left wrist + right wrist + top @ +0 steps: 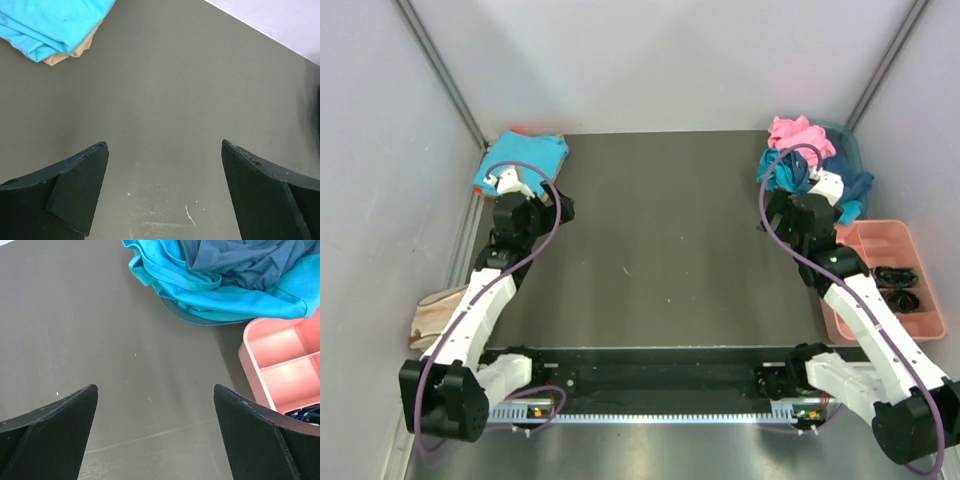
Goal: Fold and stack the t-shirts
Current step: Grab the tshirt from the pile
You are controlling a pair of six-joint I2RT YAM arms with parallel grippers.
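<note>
Left gripper (164, 145), right gripper (155, 387): black wedges apart | crumpled soft t-shirts (225, 295) | matte table (165, 75)

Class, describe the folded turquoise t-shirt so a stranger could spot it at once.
Find the dark table and look to its far left corner. A turquoise t-shirt lies on top of a tan cloth. It is folded flat, unlike the crumpled pink, teal and navy heap in the far right corner.

Turquoise t-shirt (525, 160) folded far left, crumpled pink, teal, possibly navy heap (798, 150) far right
</note>
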